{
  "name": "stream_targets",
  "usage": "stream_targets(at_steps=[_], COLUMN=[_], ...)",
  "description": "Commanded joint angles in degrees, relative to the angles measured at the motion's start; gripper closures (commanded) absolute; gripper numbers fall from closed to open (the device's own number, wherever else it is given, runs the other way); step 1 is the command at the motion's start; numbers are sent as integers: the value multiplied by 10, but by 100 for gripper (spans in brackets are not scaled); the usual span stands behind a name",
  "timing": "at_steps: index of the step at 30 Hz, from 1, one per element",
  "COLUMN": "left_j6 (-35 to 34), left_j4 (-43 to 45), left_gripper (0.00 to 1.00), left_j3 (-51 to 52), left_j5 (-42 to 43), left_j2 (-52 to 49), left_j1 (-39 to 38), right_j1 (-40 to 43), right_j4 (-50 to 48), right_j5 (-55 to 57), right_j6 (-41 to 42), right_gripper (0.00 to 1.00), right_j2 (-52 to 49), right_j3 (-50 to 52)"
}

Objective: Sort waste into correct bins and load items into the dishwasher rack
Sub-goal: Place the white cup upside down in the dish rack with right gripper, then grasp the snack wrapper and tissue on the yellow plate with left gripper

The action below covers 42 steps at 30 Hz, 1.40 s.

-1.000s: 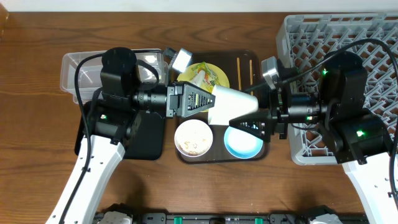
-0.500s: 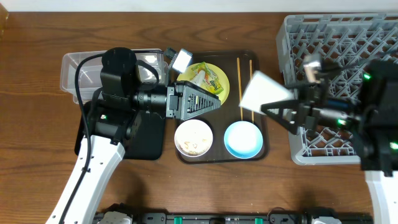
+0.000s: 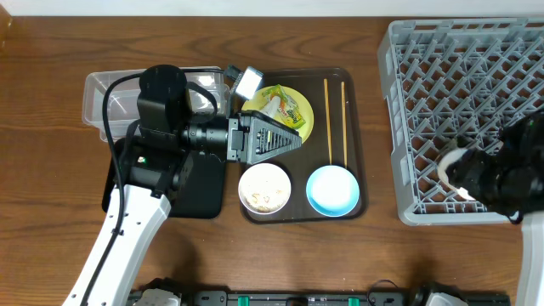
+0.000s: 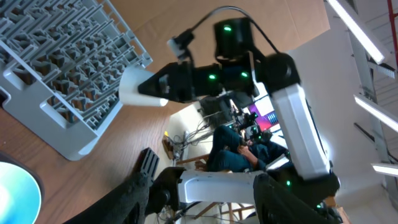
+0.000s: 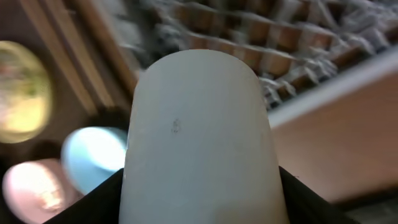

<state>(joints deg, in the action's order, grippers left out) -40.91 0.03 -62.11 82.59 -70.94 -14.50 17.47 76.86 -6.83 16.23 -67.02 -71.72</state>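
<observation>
My right gripper [image 3: 463, 174] is shut on the white cup [image 3: 450, 164], over the front left part of the grey dishwasher rack [image 3: 450, 76]. In the right wrist view the cup [image 5: 199, 137] fills the middle, with a dark finger on each side of it. My left gripper [image 3: 293, 136] hangs open and empty over the yellow plate [image 3: 299, 119], which carries the snack wrapper [image 3: 285, 105]. A white bowl [image 3: 265, 189] with scraps, a light blue bowl [image 3: 331, 190] and two chopsticks [image 3: 328, 119] lie on the brown tray. The left wrist view shows the cup [image 4: 140, 90] beside the rack [image 4: 56, 56].
The clear tub [image 3: 110, 93] stands at the back left. The black tray [image 3: 204, 191] lies partly under my left arm. The brown serving tray [image 3: 361, 183] sits between my arms, close to the rack's left wall. My left fingers [image 4: 134, 199] frame the bottom of the left wrist view.
The white cup has gone from between both grippers over the tray to the rack's front left, carried by my right gripper. My left gripper has let go and stayed in place.
</observation>
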Motion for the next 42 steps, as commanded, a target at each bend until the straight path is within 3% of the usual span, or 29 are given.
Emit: stream_targets(at_steps=[1, 9, 13, 16, 24, 27, 29, 32, 35, 42], left_j6=[1, 1, 1, 1, 22, 75, 126, 161, 161, 162], left_j4=[0, 1, 1, 1, -10, -85, -174, -320, -386, -375], left_gripper=[43, 43, 43, 43, 43, 43, 43, 44, 44, 45], left_j3=[-8, -8, -7, -7, -7, -7, -7, -7, -7, -7], left_j5=[8, 7, 7, 5, -59, -149, -253, -503, -687, -755], left_j2=[2, 2, 2, 2, 2, 2, 2, -6, -31, -108], left_j1=[1, 1, 1, 1, -34, -72, -101, -156, -212, -272], right_j1=[5, -26, -40, -43, -44, -44, -44, -44, -44, -44], right_j4=[17, -3, -24, -33, -38, -58, -75, -92, -94, -89], right_j5=[64, 31, 20, 21, -100, -171, -217, -250, -252, -259], right_j6=[18, -2, 3, 11, -28, -66, -89, -92, -90, -90], right_gripper=[48, 42, 22, 12, 12, 12, 12, 11, 10, 9], right_j2=[-39, -127, -153, -157, -120, -81, -52, -11, 23, 53], right_j3=[1, 35, 36, 35, 10, 10, 10, 10, 10, 10])
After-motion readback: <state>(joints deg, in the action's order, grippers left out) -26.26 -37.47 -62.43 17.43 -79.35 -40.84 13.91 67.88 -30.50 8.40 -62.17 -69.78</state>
